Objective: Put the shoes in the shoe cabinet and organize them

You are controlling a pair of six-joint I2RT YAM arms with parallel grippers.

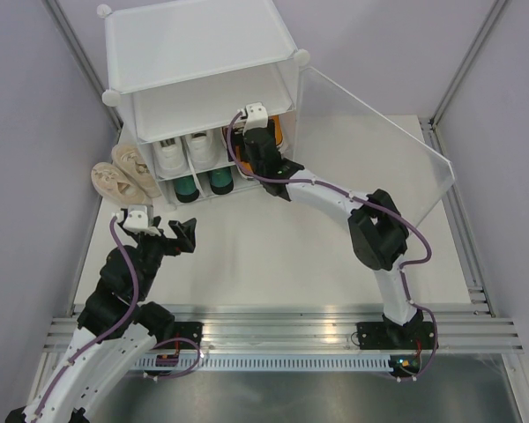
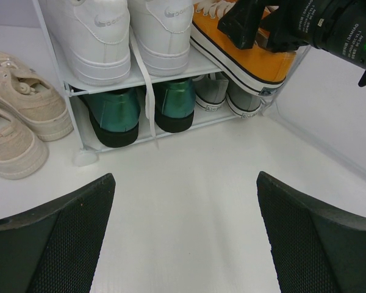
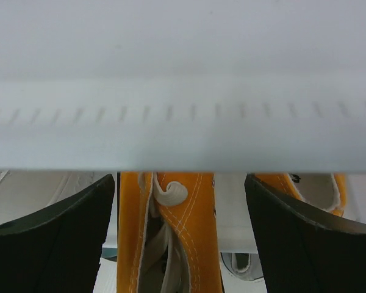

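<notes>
The orange shoes are seated on the middle tier of the shoe cabinet, right of the white shoes; one is straddled by the widely spread right gripper. The beige shoes are found outside, just beside its left wall. The left gripper is held wide and empty. The door panel is swung open rightward.

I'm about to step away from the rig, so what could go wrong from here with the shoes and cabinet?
The right gripper straddles an orange shoe just under the upper shelf edge; lifting could knock it. That shoe sticks out past the middle shelf and might slide off. A white lace dangles across the green shoes and could snag.
</notes>
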